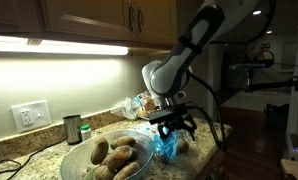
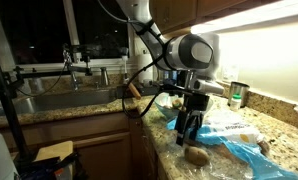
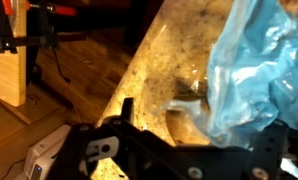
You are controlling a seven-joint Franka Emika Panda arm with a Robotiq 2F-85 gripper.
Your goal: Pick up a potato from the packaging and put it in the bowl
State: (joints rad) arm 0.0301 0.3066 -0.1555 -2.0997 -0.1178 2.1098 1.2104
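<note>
While bowl holds potatoes — packaging beside

From my seat I read a polished, speckled granite countertop, a thin, crinkled, translucent blue plastic bag, a clear glass bowl holding matt, rough-skinned potatoes, smooth satin wooden cabinets, and a dull metal sink.

Warm under-cabinet glow — dim surroundings, blurred wrist view
</note>
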